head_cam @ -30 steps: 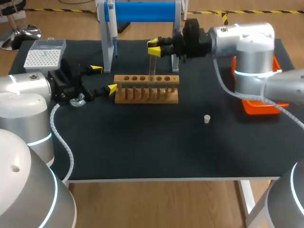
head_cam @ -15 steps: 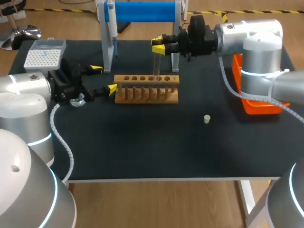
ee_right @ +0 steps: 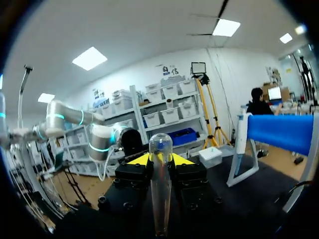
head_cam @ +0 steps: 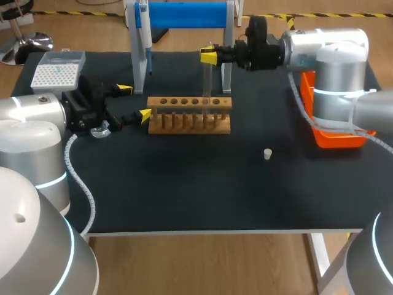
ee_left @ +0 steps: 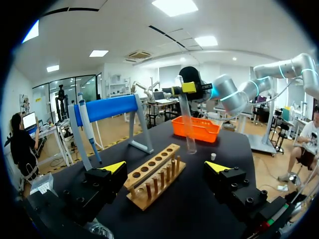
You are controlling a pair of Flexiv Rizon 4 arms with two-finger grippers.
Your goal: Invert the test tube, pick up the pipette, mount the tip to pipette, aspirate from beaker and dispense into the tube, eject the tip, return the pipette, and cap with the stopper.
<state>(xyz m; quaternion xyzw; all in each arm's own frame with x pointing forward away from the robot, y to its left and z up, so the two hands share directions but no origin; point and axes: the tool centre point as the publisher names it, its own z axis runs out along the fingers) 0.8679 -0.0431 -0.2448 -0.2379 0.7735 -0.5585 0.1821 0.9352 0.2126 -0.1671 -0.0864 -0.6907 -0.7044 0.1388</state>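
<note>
My right gripper [head_cam: 209, 57] clamps the test tube [head_cam: 207, 86], hanging below it above the rack [head_cam: 190, 115]. My left gripper [head_cam: 134, 102] gapes, rack just ahead.

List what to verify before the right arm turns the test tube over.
1. Right gripper shut on the test tube: ok, both fingers clamp it near its rounded end.
2. Tube clear of the wooden rack: ok, the left wrist view shows its lower end hanging free.
3. Left gripper out of the way: ok, open, at the rack's left end.
4. Stopper located: ok, alone on the table, right of the rack.
5. Pipette parked: ok, hanging on its stand.
6. Tube empty: cannot tell.
</note>
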